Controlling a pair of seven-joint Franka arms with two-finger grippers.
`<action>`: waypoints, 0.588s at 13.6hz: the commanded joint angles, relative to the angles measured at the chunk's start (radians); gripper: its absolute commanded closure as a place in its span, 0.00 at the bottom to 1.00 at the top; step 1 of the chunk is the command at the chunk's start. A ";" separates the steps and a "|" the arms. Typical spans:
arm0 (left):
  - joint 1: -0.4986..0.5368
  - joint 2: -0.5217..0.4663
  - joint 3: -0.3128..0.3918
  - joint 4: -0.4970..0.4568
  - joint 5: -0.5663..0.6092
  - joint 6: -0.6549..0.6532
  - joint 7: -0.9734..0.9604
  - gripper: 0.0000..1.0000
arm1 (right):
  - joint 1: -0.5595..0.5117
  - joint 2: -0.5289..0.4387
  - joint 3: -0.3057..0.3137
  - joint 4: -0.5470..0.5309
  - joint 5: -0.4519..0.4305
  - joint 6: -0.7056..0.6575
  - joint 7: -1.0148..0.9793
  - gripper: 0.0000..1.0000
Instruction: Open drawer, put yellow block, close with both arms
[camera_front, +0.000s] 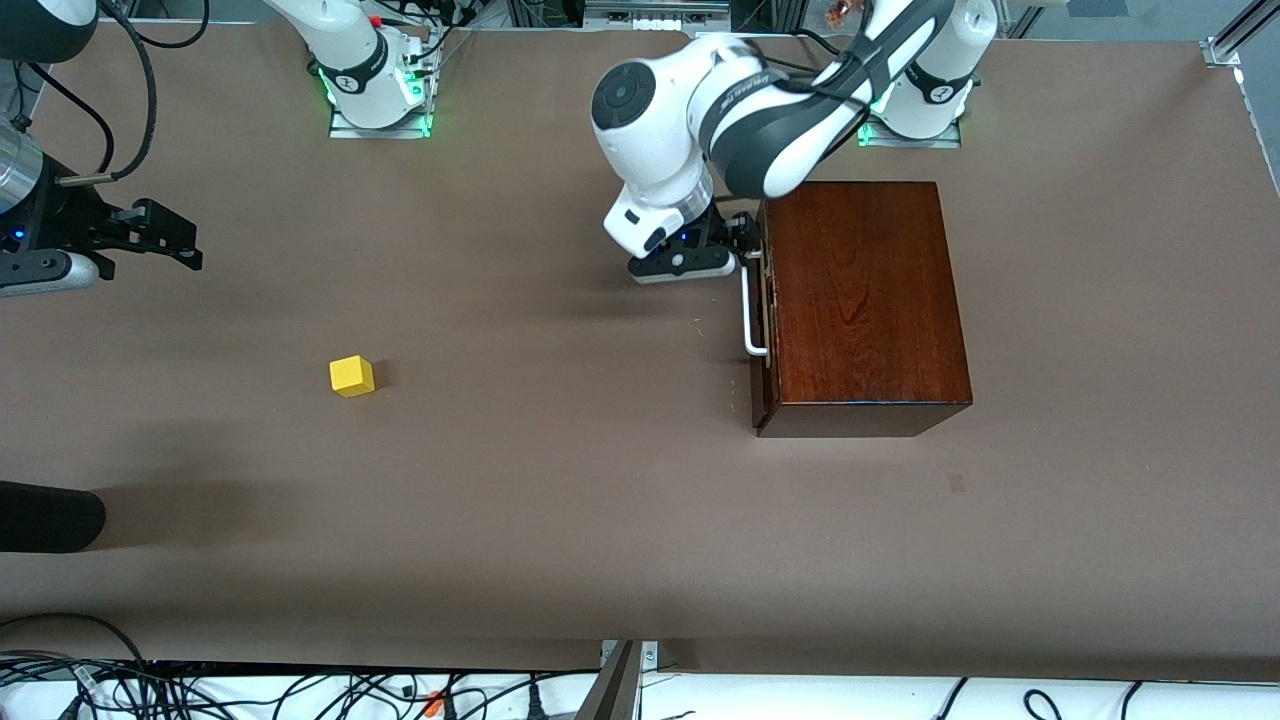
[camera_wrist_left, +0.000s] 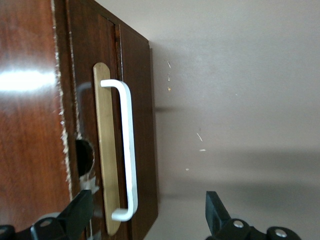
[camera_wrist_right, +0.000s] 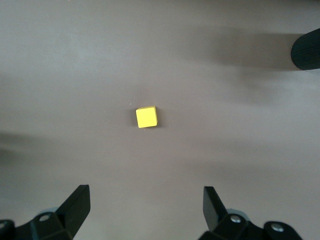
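Drawer (camera_front: 764, 310) shut, flush in the front of the dark box (camera_front: 865, 300), white handle (camera_front: 748, 312) facing the right arm's end of the table. Box standing toward the left arm's end, in line with that arm's base.

Left gripper (camera_front: 742, 238) well up in the air by the drawer front, at the handle's end nearer the bases. Fingers (camera_wrist_left: 216, 212) spread wide in the left wrist view, straddling that end of the handle (camera_wrist_left: 127, 150), one on the box side, one over bare table; nothing grasped, no contact visible. Chipped edge and a round hole visible in the wood beside the brass plate (camera_wrist_left: 106, 150) under the handle.

Block (camera_front: 352, 376) alone on the brown table (camera_front: 560, 500), toward the right arm's end, well apart from the box and a little nearer the front camera than the handle.

Right gripper (camera_front: 160, 236) up in the air at the table's edge on the right arm's end, released, fingers (camera_wrist_right: 215, 205) wide apart, empty. Block (camera_wrist_right: 146, 117) well clear of both fingers in the right wrist view.
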 joint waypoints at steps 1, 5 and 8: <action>-0.011 0.038 0.007 0.003 0.056 0.026 0.003 0.00 | -0.007 0.005 0.003 0.013 0.004 -0.014 0.007 0.00; 0.002 0.047 0.010 -0.038 0.091 0.071 0.012 0.00 | -0.007 0.005 0.003 0.013 0.004 -0.014 0.007 0.00; 0.011 0.070 0.015 -0.041 0.100 0.083 0.037 0.00 | -0.007 0.005 0.003 0.013 0.004 -0.014 0.007 0.00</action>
